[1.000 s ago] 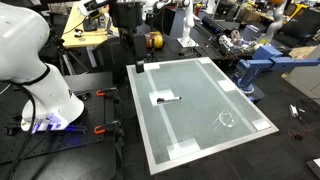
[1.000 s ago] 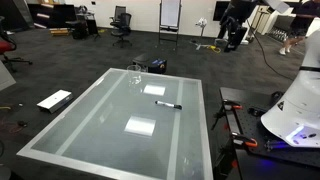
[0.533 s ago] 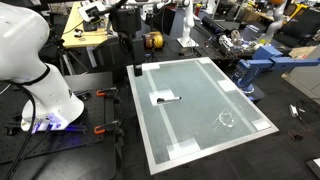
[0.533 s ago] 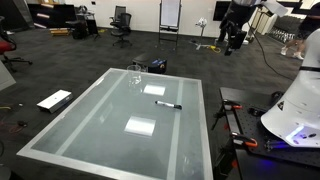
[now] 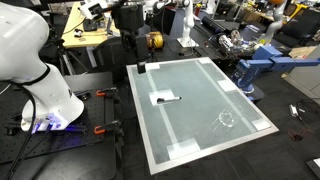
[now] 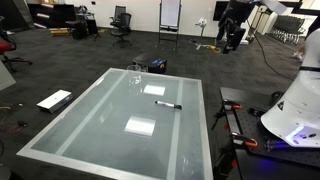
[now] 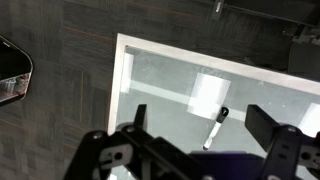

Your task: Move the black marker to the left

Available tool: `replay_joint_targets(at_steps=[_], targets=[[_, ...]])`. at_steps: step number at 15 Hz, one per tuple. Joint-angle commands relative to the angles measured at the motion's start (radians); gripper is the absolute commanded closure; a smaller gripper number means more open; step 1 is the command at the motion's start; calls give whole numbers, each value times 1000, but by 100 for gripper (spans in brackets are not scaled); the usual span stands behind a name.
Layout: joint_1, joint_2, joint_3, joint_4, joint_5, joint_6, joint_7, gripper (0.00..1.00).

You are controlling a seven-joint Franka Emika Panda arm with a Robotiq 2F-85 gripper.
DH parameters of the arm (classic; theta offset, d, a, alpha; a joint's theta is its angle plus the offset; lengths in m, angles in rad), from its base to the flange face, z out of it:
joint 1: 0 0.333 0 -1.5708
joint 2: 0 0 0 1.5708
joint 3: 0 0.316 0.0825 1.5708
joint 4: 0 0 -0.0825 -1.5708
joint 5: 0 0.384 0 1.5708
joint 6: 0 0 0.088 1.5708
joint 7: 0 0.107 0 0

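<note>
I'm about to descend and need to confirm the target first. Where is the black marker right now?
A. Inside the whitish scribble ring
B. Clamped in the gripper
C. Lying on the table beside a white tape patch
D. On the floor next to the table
C: in the wrist view the black marker lies flat on the table with one end at a white tape patch, while the gripper is open above it and holds nothing.
</note>
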Motion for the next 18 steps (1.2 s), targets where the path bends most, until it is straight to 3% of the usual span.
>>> replay_joint_targets(at_steps=[1, 9, 18], targets=[[40, 51, -20, 2, 31, 78, 6, 0], [104, 209, -36, 2, 185, 271, -1, 0], [144, 538, -17, 54, 317, 508, 8, 0]])
